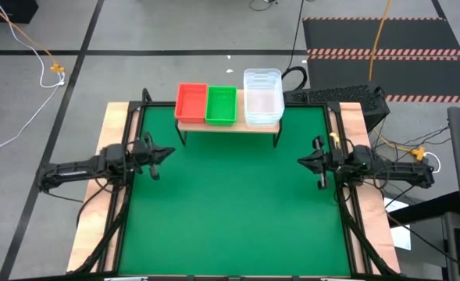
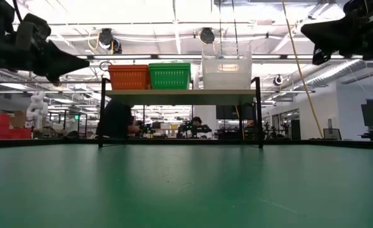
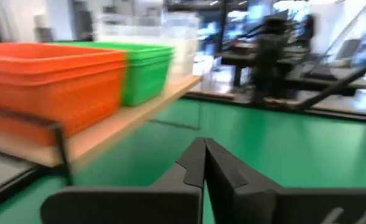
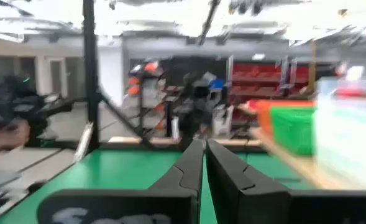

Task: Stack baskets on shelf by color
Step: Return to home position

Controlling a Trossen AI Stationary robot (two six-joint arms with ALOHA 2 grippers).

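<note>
Robotics lab: ceiling lights, workbenches, hazard-striped floor mat.

At upper centre, the shelf holds the red baskets, the green baskets and the clear baskets, left to right; the left gripper and the right gripper hang in the upper corners.

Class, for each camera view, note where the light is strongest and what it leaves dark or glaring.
High view: flat, even light across the green mat. Low view: ceiling lamps backlight the scene, so the left gripper and right gripper read as dark silhouettes and the clear baskets glow. Right wrist view: ceiling glares white.
</note>
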